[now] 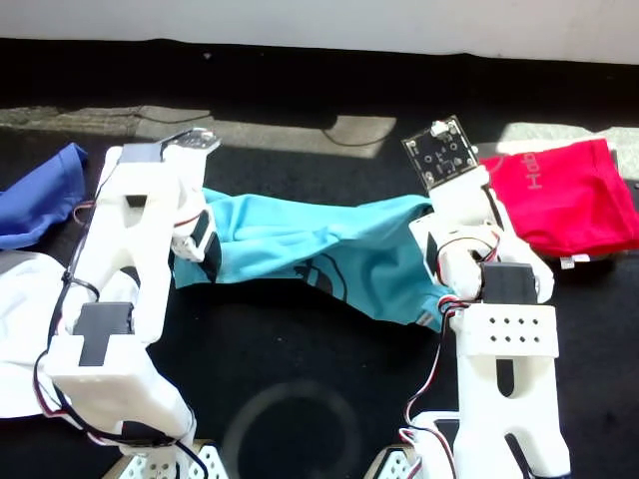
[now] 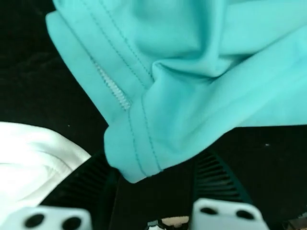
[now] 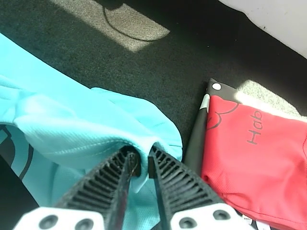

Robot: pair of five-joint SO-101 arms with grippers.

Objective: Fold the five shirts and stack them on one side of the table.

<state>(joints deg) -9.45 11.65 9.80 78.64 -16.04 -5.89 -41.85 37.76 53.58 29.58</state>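
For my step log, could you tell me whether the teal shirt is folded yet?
Not folded: the teal shirt lies bunched, stretched between the left gripper and the right gripper.

Black tabletop (image 1: 329, 349), sunlit patches (image 1: 290, 132), perhaps a white wall (image 1: 300, 18) behind

A turquoise shirt (image 1: 300, 244) is marked with a dark print and stitched in a darker thread at the hem. A red shirt (image 1: 569, 200) is lettered in grey. A blue shirt (image 1: 40, 195) and a white shirt (image 1: 20, 299) are plain. The table covering (image 1: 300, 399) is black.
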